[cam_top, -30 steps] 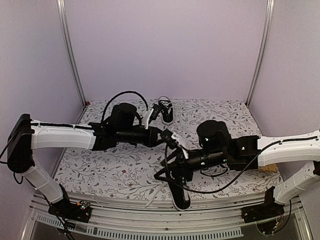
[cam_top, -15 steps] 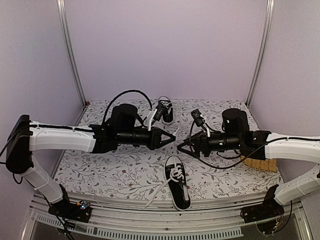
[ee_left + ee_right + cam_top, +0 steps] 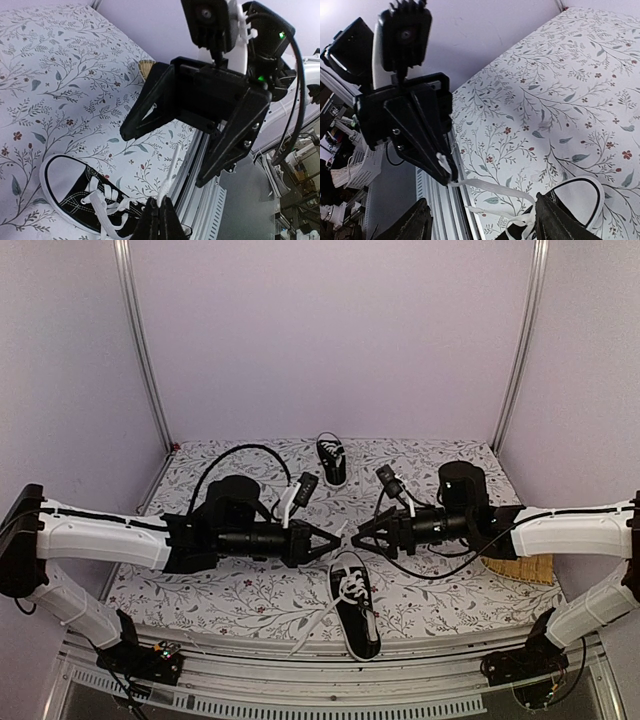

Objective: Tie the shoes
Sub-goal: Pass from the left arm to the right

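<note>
Left arm: white shells, black joints, and look, a black cable looping over it.
Right arm: same white-and-black build.
Wrist camera: black block, white bracket.
Right gripper: black, triangular, screw heads showing; green light glowing behind.

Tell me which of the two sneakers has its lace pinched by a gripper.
The front sneaker: the shut left gripper holds the end of its white lace up off it. The back sneaker, by the rear wall, lies with no gripper near.

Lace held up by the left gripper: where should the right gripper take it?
Probably the loose tip of lace sticking out past the left gripper's fingers, coming in from the right. It stands clear of the table, and the open right gripper faces it.
</note>
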Controlling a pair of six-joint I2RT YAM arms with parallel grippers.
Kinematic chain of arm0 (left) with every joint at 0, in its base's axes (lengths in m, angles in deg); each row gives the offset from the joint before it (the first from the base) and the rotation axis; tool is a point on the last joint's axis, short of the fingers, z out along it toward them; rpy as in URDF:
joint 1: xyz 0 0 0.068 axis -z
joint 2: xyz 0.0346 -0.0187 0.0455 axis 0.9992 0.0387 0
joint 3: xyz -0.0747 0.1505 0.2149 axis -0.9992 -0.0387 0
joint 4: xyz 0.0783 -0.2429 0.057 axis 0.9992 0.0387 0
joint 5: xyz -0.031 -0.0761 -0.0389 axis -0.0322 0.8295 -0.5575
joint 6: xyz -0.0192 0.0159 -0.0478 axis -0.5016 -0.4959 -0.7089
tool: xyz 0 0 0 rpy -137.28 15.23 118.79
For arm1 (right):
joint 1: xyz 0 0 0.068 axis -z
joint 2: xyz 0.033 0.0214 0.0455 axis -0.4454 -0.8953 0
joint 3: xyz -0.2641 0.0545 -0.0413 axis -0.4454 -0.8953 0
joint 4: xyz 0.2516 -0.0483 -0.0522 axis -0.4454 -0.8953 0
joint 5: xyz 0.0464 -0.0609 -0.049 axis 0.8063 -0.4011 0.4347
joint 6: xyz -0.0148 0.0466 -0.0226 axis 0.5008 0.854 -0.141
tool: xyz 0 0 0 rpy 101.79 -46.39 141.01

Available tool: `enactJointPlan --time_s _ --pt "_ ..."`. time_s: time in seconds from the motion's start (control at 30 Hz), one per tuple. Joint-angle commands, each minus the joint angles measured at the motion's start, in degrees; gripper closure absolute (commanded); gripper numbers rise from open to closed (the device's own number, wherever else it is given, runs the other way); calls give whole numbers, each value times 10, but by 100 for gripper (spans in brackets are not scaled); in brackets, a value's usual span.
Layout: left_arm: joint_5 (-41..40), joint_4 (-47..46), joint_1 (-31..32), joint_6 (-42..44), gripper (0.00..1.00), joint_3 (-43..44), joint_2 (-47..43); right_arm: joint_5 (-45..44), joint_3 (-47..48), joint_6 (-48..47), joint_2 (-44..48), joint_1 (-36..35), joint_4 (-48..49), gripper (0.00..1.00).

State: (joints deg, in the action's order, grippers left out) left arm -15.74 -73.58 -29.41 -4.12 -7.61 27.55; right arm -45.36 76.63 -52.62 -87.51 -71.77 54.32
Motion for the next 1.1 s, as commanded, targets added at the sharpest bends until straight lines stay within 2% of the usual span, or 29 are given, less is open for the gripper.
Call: enactJointPlan --time_s 0.0,0.2,0.43,0.6,0.73,0.8,0.9,0.93,0.97,1.07 --pt "-17 -36 23 -11 100 0 2 79 -2 11 1 -1 75 29" --pt "-23 -45 30 -10 100 2 13 78 -8 78 11 -11 136 30" --pt "-19 -48 35 -8 100 9 19 49 -6 100 -12 -35 147 43" --pt "-21 -48 40 -7 100 8 20 42 -6 119 -25 -45 169 65" --pt "-29 -47 43 -7 100 7 17 30 -7 127 -33 -49 172 78" --pt "-31 -48 44 -8 100 7 17 18 -10 130 -32 -49 173 96" --pt "-30 -47 45 -6 100 4 17 -8 -17 133 -24 -49 172 98" --pt "-32 -45 45 -5 98 2 17 -18 -20 132 -17 -49 169 98" --pt "-35 -39 46 -5 92 0 16 -31 -24 132 -11 -49 165 98" --pt "-53 -19 48 -5 52 -12 11 -70 -25 123 9 -48 133 98"
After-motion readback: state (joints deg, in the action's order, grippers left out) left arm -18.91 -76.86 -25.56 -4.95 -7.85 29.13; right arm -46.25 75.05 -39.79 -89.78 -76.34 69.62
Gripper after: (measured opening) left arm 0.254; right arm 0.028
